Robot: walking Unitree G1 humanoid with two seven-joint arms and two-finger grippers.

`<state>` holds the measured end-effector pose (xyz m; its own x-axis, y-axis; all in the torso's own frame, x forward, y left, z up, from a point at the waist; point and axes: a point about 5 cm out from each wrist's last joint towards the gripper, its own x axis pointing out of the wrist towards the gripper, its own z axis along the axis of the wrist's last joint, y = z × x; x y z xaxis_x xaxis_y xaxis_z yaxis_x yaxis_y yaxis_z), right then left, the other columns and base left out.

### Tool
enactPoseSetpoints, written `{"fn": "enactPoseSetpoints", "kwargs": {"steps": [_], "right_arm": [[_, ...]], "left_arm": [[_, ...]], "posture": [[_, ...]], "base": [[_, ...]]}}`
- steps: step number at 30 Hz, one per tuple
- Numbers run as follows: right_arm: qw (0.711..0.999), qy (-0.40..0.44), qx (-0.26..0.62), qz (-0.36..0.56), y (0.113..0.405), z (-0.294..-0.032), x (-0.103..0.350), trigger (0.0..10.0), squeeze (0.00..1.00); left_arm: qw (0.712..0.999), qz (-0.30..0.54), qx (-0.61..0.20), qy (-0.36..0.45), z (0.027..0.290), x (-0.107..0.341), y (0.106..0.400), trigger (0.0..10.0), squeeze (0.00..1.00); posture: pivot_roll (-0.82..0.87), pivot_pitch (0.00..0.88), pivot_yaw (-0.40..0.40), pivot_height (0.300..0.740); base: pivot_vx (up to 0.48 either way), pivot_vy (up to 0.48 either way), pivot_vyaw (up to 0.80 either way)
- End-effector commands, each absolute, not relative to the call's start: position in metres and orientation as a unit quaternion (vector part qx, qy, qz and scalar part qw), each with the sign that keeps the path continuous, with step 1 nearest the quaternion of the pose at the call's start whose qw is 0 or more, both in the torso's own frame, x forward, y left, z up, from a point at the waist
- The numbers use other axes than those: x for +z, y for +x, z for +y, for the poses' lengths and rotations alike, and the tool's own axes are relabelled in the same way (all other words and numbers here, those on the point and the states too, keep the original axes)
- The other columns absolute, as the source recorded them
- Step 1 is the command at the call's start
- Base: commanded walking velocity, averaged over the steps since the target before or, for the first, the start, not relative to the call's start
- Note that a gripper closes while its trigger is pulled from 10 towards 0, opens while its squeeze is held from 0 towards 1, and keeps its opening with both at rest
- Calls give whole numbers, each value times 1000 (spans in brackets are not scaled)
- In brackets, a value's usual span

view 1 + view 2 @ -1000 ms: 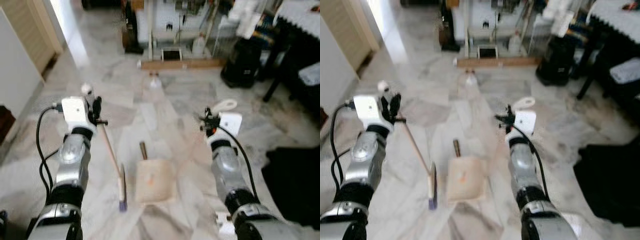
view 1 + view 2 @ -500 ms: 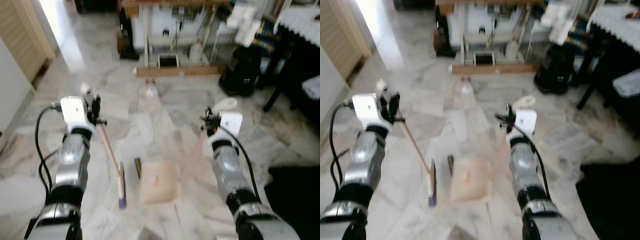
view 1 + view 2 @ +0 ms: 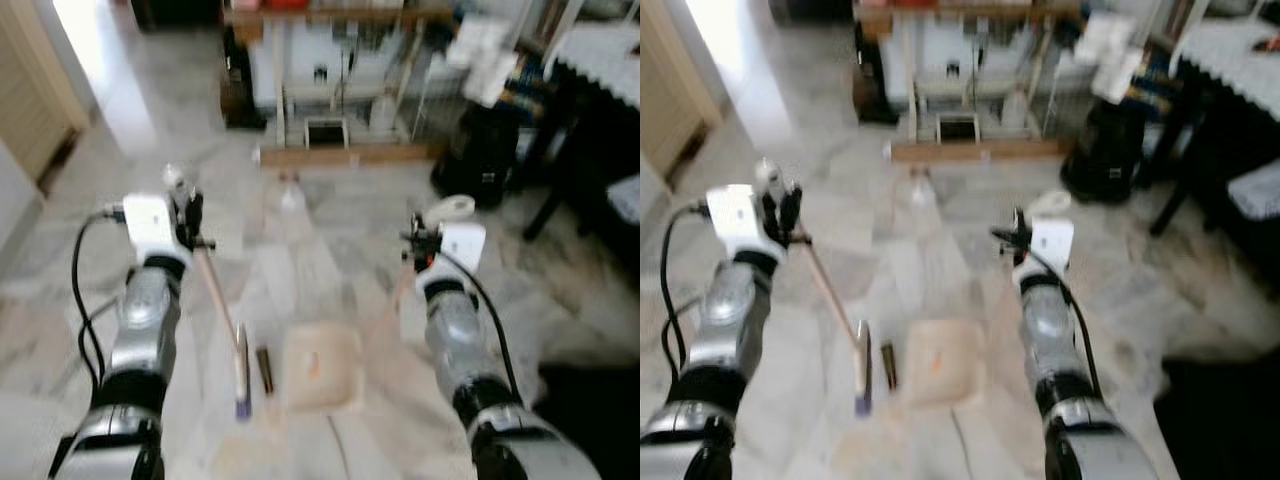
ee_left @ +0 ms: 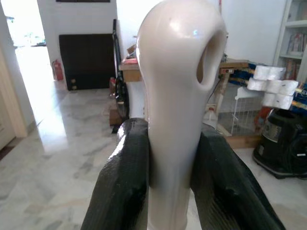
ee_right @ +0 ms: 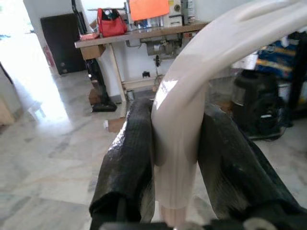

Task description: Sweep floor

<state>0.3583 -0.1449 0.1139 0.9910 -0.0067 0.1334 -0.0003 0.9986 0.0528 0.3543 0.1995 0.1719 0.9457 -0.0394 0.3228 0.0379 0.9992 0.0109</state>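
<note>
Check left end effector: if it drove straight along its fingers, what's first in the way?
Left end effector, shut on the broom handle, points across open marble floor toward the wooden table by the far wall. Nothing nearer shows; the handle hides the centre line, so depth is uncertain.

Both eye views are blurring (camera motion), so the small orange speck on the dustpan (image 3: 320, 366) is staying unidentifiable. The dustpan handle is washing out against the floor (image 3: 330, 250). The broom handle (image 4: 178, 96) is running off the wrist picture's edge, its lower shaft hiding between the left gripper (image 4: 170, 182) fingers.
</note>
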Motion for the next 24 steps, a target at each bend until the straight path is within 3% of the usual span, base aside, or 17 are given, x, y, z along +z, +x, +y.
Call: {"fn": "enactPoseSetpoints", "kwargs": {"steps": [1, 7, 24], "right_arm": [[994, 15, -2, -105, 363, -148, 131, 10000, 0], [995, 20, -1, -99, 363, -147, 130, 10000, 0], [995, 29, -4, -97, 363, -147, 129, 10000, 0]], "left_arm": [[981, -194, -29, 1, 195, 187, 356, 10000, 0], [980, -195, -29, 1, 195, 187, 356, 10000, 0], [980, -194, -37, 3, 196, 188, 357, 10000, 0]], "posture": [[95, 39, 17, 740], [95, 39, 17, 740], [96, 28, 19, 740]], "base": [[480, 0, 800], [480, 0, 800], [0, 0, 0]]}}
